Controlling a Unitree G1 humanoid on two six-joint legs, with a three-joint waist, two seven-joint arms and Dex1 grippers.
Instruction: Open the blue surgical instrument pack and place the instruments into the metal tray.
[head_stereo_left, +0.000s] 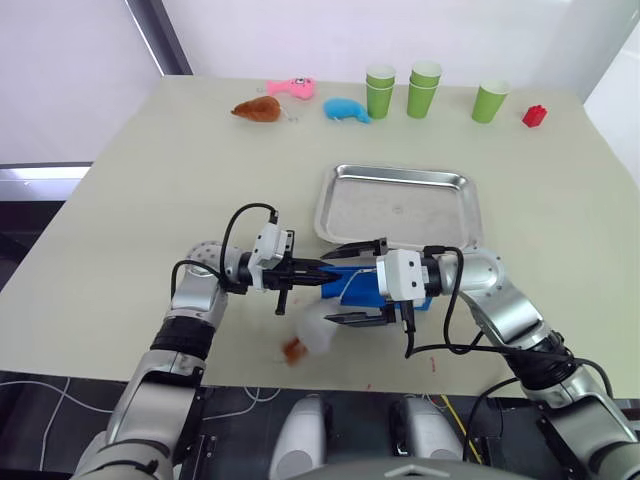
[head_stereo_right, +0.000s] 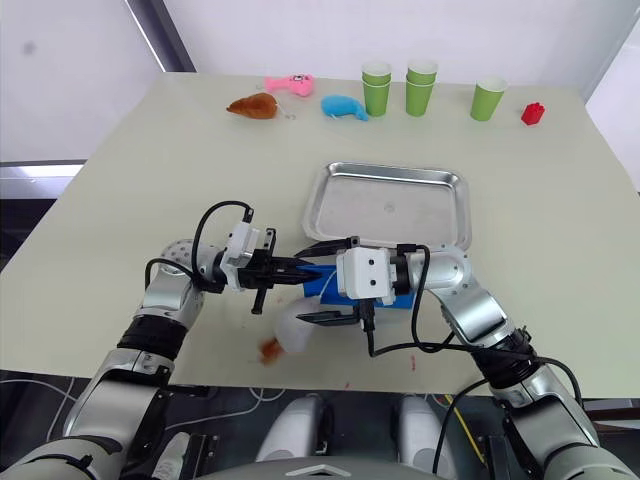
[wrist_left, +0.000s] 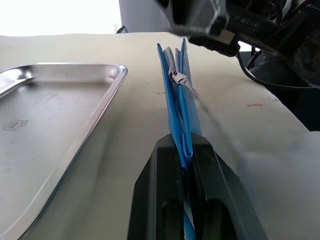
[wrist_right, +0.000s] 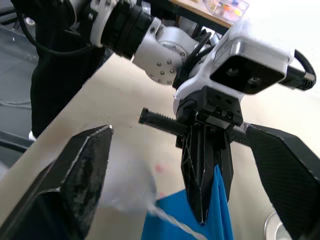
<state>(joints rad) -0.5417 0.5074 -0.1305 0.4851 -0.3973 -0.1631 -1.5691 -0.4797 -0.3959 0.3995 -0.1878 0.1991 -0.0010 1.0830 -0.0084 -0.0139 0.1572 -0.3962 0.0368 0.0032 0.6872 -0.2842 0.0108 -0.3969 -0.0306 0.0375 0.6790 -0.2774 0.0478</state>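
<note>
We find the blue surgical instrument pack (head_stereo_left: 362, 286) near the front edge of the table (head_stereo_left: 120, 200), just in front of the metal tray (head_stereo_left: 397, 205), between the two grippers. The left gripper (head_stereo_left: 318, 270) has its fingers clamped together on the pack's edge; the left wrist view confirms this, showing the blue fabric standing on edge and pinched between the two black fingers (wrist_left: 160, 190), with a small silver zipper pull (wrist_left: 177, 77) further along, which the head views do not resolve. The right gripper (head_stereo_left: 347, 282) stands spread wide, one finger above and one below the pack; the right wrist view shows its fingers (wrist_right: 75, 175) well apart, touching nothing. At the table's far edge we note five green cups (head_stereo_left: 425, 88), a red block (head_stereo_left: 535, 115) and small plush toys (head_stereo_left: 300, 98)
</note>
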